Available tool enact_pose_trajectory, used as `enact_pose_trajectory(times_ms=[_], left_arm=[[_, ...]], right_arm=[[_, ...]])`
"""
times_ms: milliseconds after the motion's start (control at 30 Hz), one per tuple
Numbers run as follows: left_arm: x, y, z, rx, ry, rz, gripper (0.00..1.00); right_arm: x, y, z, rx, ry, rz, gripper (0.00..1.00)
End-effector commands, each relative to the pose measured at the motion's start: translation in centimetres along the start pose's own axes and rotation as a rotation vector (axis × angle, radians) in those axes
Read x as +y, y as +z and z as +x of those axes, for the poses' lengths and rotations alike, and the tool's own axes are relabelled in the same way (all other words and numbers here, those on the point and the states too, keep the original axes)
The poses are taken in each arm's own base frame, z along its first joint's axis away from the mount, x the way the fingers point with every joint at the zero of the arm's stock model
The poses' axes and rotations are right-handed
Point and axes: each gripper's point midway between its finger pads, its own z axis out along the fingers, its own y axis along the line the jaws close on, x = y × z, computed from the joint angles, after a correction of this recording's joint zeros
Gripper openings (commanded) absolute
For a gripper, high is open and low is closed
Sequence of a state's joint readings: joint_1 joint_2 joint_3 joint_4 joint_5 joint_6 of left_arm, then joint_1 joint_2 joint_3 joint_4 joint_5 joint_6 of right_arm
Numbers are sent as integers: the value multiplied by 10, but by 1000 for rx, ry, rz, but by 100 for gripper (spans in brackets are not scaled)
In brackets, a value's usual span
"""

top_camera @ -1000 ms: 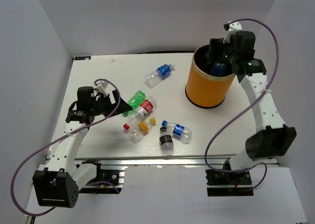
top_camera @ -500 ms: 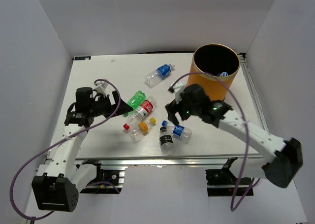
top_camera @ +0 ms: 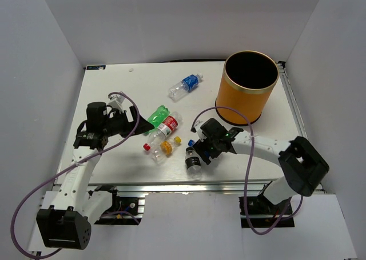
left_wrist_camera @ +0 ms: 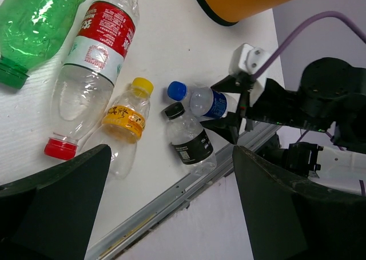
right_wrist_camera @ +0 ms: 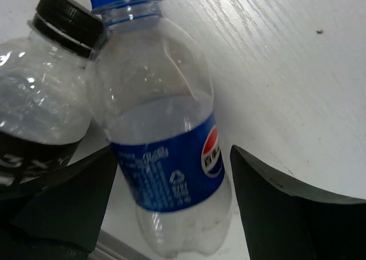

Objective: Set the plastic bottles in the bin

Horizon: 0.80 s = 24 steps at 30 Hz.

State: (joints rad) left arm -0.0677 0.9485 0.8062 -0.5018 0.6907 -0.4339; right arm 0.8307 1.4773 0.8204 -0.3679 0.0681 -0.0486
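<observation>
White table | right pincer released, straddling blue-label bottle | left pincer released, near green bottle

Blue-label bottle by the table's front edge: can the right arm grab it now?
Probably yes. The right gripper has its open fingers either side of the blue-label bottle, with nothing between. The black-capped bottle lies close against it and might get bumped.

Looking like a robotics lab test cell, not a home. Plain white panels are boxing in a white table on three sides. Aluminium extrusion rail is running along the table's lower edge. Purple cables are looping off two robot arms at the frame bottom.
</observation>
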Motion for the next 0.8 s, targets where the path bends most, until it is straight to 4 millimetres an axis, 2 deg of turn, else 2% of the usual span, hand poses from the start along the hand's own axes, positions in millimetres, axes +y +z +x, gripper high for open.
enact_pose_trajectory(times_ms=[0,33,67,100,133,167,200,233,267,300,400,433,467,500,533,567,633,667,700,733,767], left_arm=[[1,0,4,13,11,5,98],[1,0,4,13,11,4,98],[1,0,4,11,11,2,98],[1,0,4,10,12,3,98],[1,-1,4,9,11,2,98],[1,-1,4,9,13,2,98],[1,-1,4,9,10,0,98],[1,0,4,8,10,-2,98],[2,0,3,8,9,-6,98],[6,0,3,2,3,-29,98],[14,0,0,-6,-6,-81,98],[18,0,-1,-15,-9,-104,98],[19,0,-1,-17,-11,-110,98],[19,0,-2,-18,-12,-114,98],[21,-1,-3,-23,-13,-125,98],[26,-1,-7,-42,-12,-160,98],[35,-5,-15,-78,-14,-225,98],[45,-8,-23,-110,-11,-294,98],[53,-10,-26,-122,-23,-343,98],[56,-11,-37,-138,-29,-385,98],[60,-14,-45,-151,-40,-423,98]], right_arm=[[-5,10,-18,-56,6,29,81],[-6,8,-24,-71,22,38,75],[-8,-2,-35,-90,37,53,61],[-19,-11,-43,-109,58,117,53],[-25,-23,-52,-139,86,152,43],[-31,-43,-62,-187,120,182,35],[-40,-65,-85,-256,139,232,35],[-44,-83,-97,-301,151,246,34],[-47,-108,-112,-373,164,259,33],[-56,-138,-137,-464,181,300,31],[-88,-203,-170,-630,237,424,29],[-99,-236,-188,-711,266,447,29],[-122,-252,-191,-732,310,497,29],[-134,-264,-195,-756,328,517,29],[-148,-288,-205,-808,356,542,30],[-178,-290,-201,-790,401,599,29],[-203,-294,-200,-773,450,623,29],[-231,-297,-198,-763,494,663,29],[-240,-294,-199,-760,501,640,30],[-250,-291,-199,-759,525,633,33],[-272,-288,-193,-747,560,642,45]])
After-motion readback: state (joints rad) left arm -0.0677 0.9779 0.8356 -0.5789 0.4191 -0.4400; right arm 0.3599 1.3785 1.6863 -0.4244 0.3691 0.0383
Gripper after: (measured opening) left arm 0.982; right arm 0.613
